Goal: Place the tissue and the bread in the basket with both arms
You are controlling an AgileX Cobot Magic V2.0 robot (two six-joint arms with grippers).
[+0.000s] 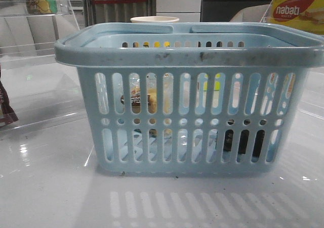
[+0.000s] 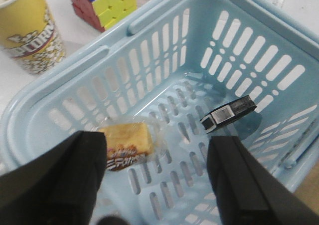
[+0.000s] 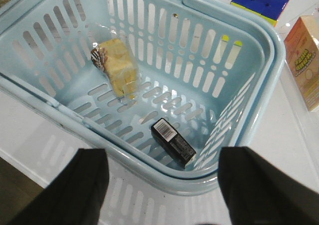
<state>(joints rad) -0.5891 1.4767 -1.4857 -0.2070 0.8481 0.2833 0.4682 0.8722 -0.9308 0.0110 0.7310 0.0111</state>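
The light blue basket (image 1: 187, 56) stands in the middle of the table. The wrapped bread (image 2: 125, 144) lies on its floor; it also shows in the right wrist view (image 3: 118, 68) and through the slots in the front view (image 1: 144, 99). The black tissue pack (image 3: 172, 141) lies on the basket floor too, seen in the left wrist view (image 2: 228, 113) and as a dark shape in the front view (image 1: 243, 142). My left gripper (image 2: 159, 185) is open and empty above the basket's inside. My right gripper (image 3: 162, 190) is open and empty above the basket's rim (image 3: 164, 177). Neither arm shows in the front view.
A popcorn cup (image 2: 30, 30) and a coloured cube (image 2: 102, 3) stand behind the basket; the cube also shows in the right wrist view (image 3: 261, 0). An orange carton (image 3: 305, 55) stands beside the basket. A yellow nabati box (image 1: 298, 10) sits at back right, a maroon packet (image 1: 6, 109) at left.
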